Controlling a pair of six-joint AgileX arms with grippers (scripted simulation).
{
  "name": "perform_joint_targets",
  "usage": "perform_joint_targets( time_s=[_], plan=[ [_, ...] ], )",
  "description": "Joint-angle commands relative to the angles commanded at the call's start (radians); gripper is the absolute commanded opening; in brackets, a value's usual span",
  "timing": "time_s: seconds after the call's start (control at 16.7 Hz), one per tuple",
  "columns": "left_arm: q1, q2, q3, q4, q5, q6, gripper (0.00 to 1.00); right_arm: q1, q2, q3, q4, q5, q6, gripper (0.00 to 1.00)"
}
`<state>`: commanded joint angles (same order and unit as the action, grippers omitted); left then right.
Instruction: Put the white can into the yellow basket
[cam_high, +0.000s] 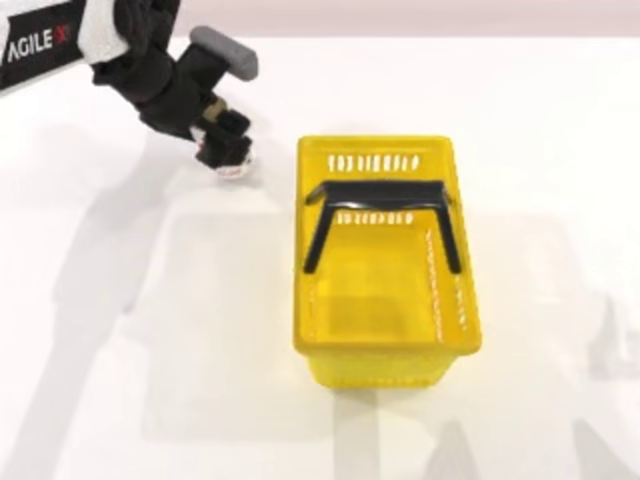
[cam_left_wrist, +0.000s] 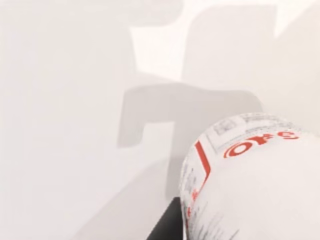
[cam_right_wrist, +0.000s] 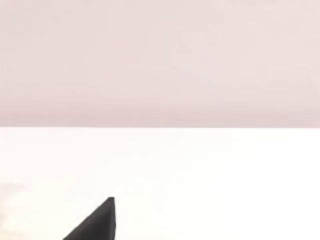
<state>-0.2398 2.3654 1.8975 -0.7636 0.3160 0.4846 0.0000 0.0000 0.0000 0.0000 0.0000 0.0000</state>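
Reaching over the far left of the white tabletop, the left gripper has its fingers pinching the small white cylindrical can with red markings, ready for carrying right to the bright yellow slotted plastic basket; the right arm is parked out of sight.
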Motion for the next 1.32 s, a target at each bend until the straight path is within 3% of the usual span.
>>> perform_joint_targets(
  time_s=[0.6, 0.84, 1.08, 1.32],
  plan=[
    [-0.062, -0.195, -0.404, 1.011, 0.635, -0.306, 0.0, 0.0, 0.0, 0.0, 0.0, 0.0, 0.0, 1.0],
    [-0.08, -0.275, -0.53, 1.31, 0.836, -0.395, 0.0, 0.0, 0.0, 0.0, 0.0, 0.0, 0.0, 1.0],
    [-0.088, -0.325, -0.595, 1.451, 0.942, -0.437, 0.0, 0.0, 0.0, 0.0, 0.0, 0.0, 0.0, 1.0],
    [-0.089, -0.329, -0.6, 1.459, 0.949, -0.44, 0.0, 0.0, 0.0, 0.0, 0.0, 0.0, 0.0, 1.0]
  ],
)
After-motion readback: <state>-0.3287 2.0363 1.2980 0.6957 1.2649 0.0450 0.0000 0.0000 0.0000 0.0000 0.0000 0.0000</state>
